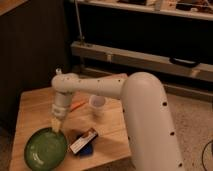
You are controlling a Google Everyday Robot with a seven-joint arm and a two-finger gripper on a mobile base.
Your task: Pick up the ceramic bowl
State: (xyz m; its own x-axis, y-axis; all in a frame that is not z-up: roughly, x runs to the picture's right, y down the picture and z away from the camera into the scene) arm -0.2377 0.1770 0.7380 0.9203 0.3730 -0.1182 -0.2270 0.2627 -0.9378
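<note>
The ceramic bowl [45,149] is a wide, shallow, glossy green bowl on the front left of the wooden table [32,107]. My gripper [56,125] points down from the white arm [145,115] and sits at the bowl's far right rim, right above or touching it; I cannot tell which. A small translucent white cup [97,103] stands upright near the table's middle, to the right of the gripper.
A blue and white packet [84,141] lies just right of the bowl. A thin orange object [77,106] lies beside the cup. A small bottle [58,72] stands at the table's back. A dark shelf unit [150,60] rises behind the table.
</note>
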